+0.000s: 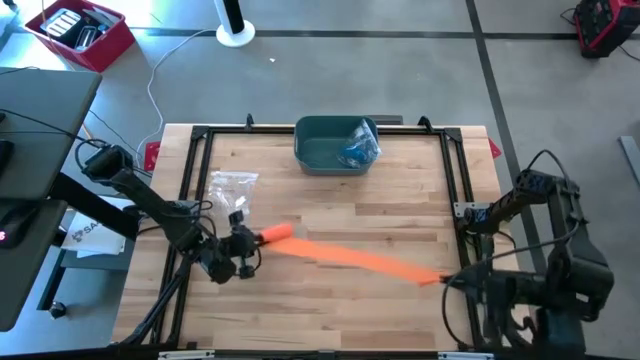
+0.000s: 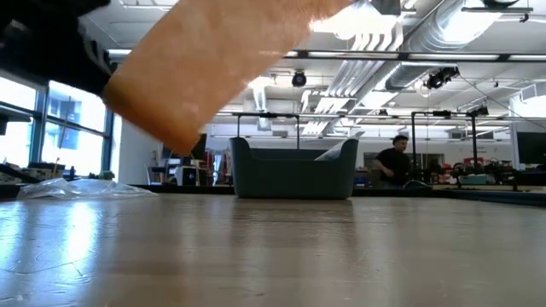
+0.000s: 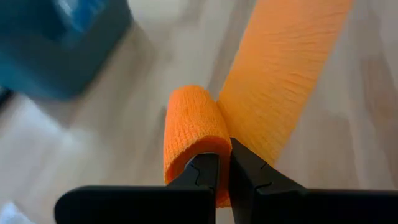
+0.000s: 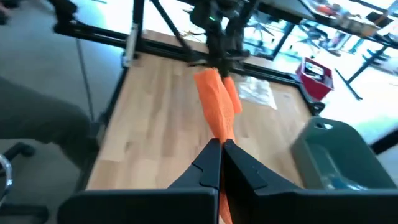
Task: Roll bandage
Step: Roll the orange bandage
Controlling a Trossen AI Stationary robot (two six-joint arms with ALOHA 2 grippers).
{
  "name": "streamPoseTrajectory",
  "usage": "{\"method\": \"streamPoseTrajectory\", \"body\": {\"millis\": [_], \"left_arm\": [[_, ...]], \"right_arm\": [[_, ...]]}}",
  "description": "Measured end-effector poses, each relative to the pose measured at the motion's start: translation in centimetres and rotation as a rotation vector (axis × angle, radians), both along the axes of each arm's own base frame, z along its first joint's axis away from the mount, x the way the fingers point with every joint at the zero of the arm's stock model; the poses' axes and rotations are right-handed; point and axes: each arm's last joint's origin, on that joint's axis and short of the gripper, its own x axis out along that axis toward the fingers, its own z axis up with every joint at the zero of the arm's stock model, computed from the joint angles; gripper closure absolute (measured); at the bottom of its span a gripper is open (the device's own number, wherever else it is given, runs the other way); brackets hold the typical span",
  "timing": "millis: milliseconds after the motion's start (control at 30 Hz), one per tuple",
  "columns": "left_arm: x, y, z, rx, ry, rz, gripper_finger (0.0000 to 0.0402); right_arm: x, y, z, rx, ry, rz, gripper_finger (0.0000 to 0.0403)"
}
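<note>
An orange bandage [image 1: 350, 258] stretches as a long flat strip between my two grippers, above the wooden table [image 1: 400, 210]. Its rolled end [image 3: 193, 127] is a short orange tube at the left gripper. My left gripper [image 1: 252, 240] is shut on that roll, near the table's left side. My right gripper [image 1: 443, 281] is shut on the strip's other end near the table's front right. The low view shows the strip [image 2: 213, 60] as a blurred orange band high above the tabletop. My left gripper pinches the roll's near end [image 3: 208, 155] between its two shut fingers, close to where the flat strip leaves the roll. The fingers lie along the roll's axis. The roll is lifted clear of the table. My right gripper pinches the strip's free end [image 4: 219, 134] between its two shut fingers, which point along the strip toward the left gripper. The strip runs from them to the roll [image 4: 214, 84], clear of the table and nearly straight.
A teal bin [image 1: 318, 150] with a blue-and-clear packet inside stands at the table's far edge. A clear plastic bag [image 1: 232, 185] lies at the far left, near the left arm. Black frame rails [image 1: 455, 170] run along the table's sides.
</note>
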Motion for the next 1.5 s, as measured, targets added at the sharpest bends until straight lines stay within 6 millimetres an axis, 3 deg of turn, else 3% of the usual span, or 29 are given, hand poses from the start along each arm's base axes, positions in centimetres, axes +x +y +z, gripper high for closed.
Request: {"method": "streamPoseTrajectory", "body": {"millis": [200, 400, 600, 800, 900, 1100, 1300, 1500], "left_arm": [[0.1, -0.4, 3.5, 0.109, -0.225, 0.138, 0.0396], [-1.7, 0.4, 6.9, 0.084, -0.37, 0.182, 0.0396], [-4.3, 2.0, 9.7, 0.076, -0.537, 0.292, 0.0396], [-6.4, 3.8, 11.3, 0.026, -0.627, 0.363, 0.0396], [-6.7, 4.1, 11.6, 0.007, -0.623, 0.34, 0.0396], [-6.2, 3.2, 11.0, 0.076, -0.513, 0.192, 0.0396], [-4.6, 1.8, 9.3, 0.068, -0.403, 0.093, 0.0396], [-1.8, 0.6, 6.0, 0.001, -0.221, 0.058, 0.0396]], "right_arm": [[0.7, 0.2, -1.2, 0.054, 0.158, 0.015, 0.0403], [1.0, 2.2, -5.4, 0.157, 0.346, 0.05, 0.0403], [0.8, 4.5, -10.2, 0.313, 0.409, 0.094, 0.0403], [1.0, 6.1, -13.8, 0.498, 0.401, 0.146, 0.0403], [1.0, 6.0, -14.7, 0.488, 0.391, 0.141, 0.0403], [0.0, 5.7, -13.0, 0.399, 0.347, 0.139, 0.0403], [-1.3, 4.2, -7.8, 0.163, 0.104, 0.096, 0.0403], [-0.4, 1.9, -1.8, -0.022, -0.106, 0.044, 0.0403]]}}
